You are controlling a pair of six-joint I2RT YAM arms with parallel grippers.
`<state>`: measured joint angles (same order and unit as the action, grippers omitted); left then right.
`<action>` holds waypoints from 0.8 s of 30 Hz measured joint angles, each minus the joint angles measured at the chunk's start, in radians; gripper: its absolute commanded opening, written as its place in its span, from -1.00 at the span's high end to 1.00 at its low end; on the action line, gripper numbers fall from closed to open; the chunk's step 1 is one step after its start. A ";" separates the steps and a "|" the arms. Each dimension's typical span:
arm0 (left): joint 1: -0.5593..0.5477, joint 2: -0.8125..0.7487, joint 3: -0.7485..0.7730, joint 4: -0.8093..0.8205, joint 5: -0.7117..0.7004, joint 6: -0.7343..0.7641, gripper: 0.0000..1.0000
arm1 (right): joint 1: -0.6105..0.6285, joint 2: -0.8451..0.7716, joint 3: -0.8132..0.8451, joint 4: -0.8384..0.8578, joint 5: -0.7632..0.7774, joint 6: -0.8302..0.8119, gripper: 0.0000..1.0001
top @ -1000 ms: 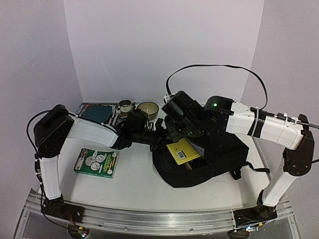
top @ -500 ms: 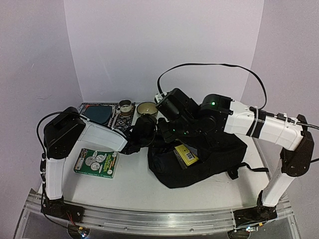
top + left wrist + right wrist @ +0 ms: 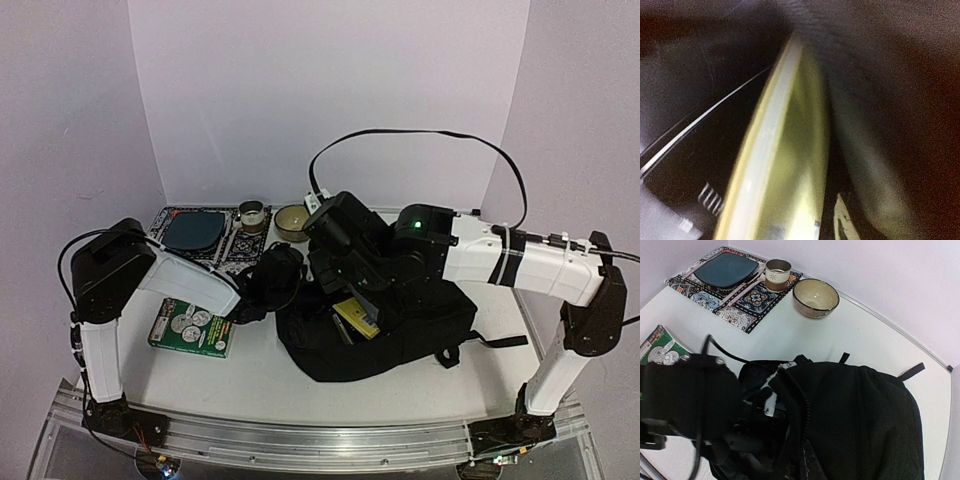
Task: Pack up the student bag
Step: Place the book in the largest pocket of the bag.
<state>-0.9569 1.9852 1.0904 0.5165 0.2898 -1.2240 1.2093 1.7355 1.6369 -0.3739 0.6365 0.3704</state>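
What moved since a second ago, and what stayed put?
The student bag slid left with the right arm, and the yellow book sank deeper into it, showing less yellow. The green book, placemat, cup and bowl stayed put.

Robot lab booth: plain lilac walls (image 3: 330, 90), aluminium rail (image 3: 320, 437)

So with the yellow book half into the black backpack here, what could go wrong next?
The yellow book sits tilted in the student bag opening with a corner showing; it could catch on the rim or slide back out. The bag is soft and lies loose on the table, so a push on the book might shove it instead. The green book lies outside, not yet packed; the opening may sag shut before its turn.
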 measured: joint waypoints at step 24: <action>-0.023 -0.053 0.150 -0.410 -0.165 0.223 -0.43 | 0.006 -0.038 -0.132 0.039 0.067 0.067 1.00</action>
<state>-0.9803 1.9319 1.2404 0.1063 0.1250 -1.0007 1.2157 1.6980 1.5047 -0.3345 0.7039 0.4374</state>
